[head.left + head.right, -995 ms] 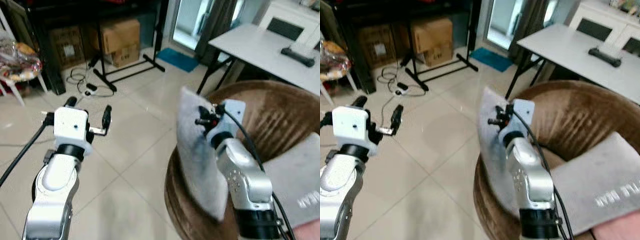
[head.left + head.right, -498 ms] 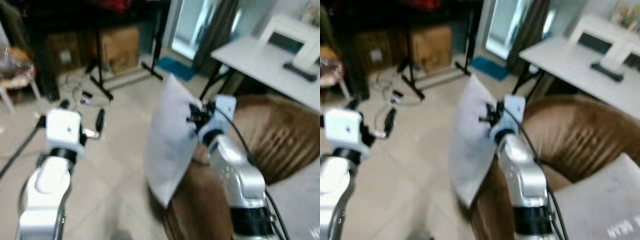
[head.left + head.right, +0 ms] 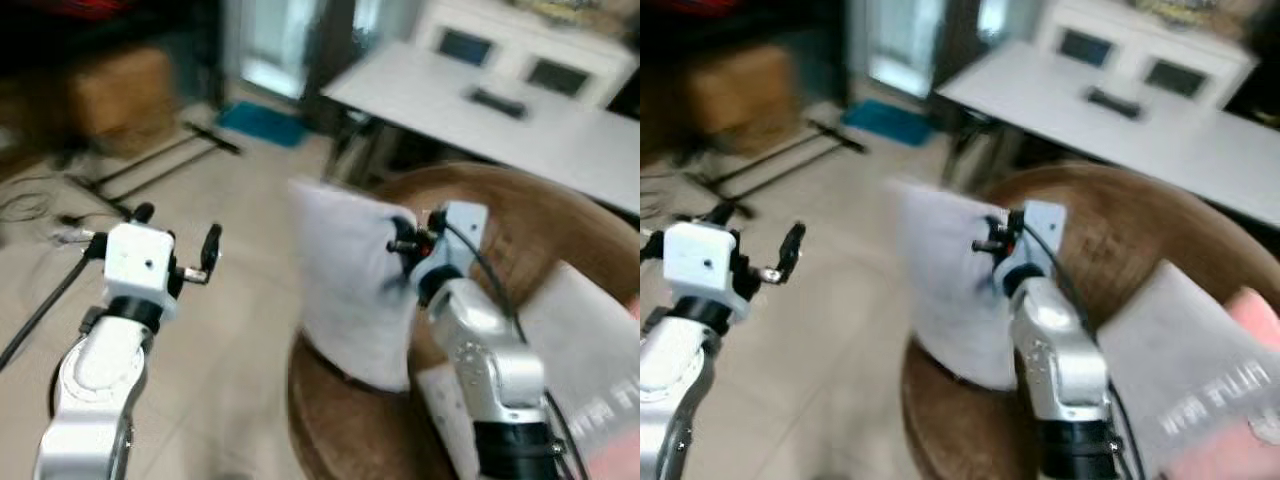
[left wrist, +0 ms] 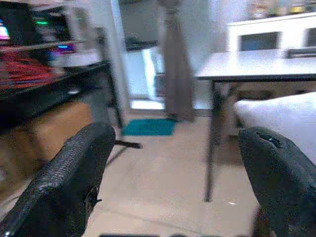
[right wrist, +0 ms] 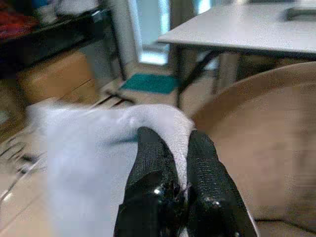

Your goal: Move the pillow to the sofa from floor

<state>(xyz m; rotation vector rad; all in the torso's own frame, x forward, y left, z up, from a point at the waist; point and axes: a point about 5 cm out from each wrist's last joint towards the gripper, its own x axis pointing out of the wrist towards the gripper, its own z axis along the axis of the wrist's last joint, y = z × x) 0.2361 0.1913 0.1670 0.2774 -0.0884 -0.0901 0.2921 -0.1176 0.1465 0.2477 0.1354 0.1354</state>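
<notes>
One white fabric pillow (image 3: 352, 290) hangs off the floor, pinched at its upper corner by the right gripper (image 5: 174, 148), whose two black fingers are clenched on a fold of the cloth. Pillow sits over the near rim of the round brown velvet sofa (image 3: 540, 225), lower edge dangling by the front lip, roughly half over the seat and half over the tiled floor (image 3: 230, 260).

Progress, judging by this: pickup done, carry nearly done; what's left is swinging it further in over the seat and letting go.

Left gripper (image 3: 175, 245) is held out over the floor well apart from the pillow, fingers spread wide and holding nothing.

Room: seat already carries a grey cushion with white lettering (image 3: 1185, 375) on the robot's right, with something pink (image 3: 1260, 330) at its edge, so the free patch is the sofa's left and middle. Curved sofa back bounds the far side. White table (image 3: 480, 105) with dark legs stands just behind the sofa. Open tile on the left, with a black stand's legs (image 3: 165, 165) and cables further off. Views are blurry.
</notes>
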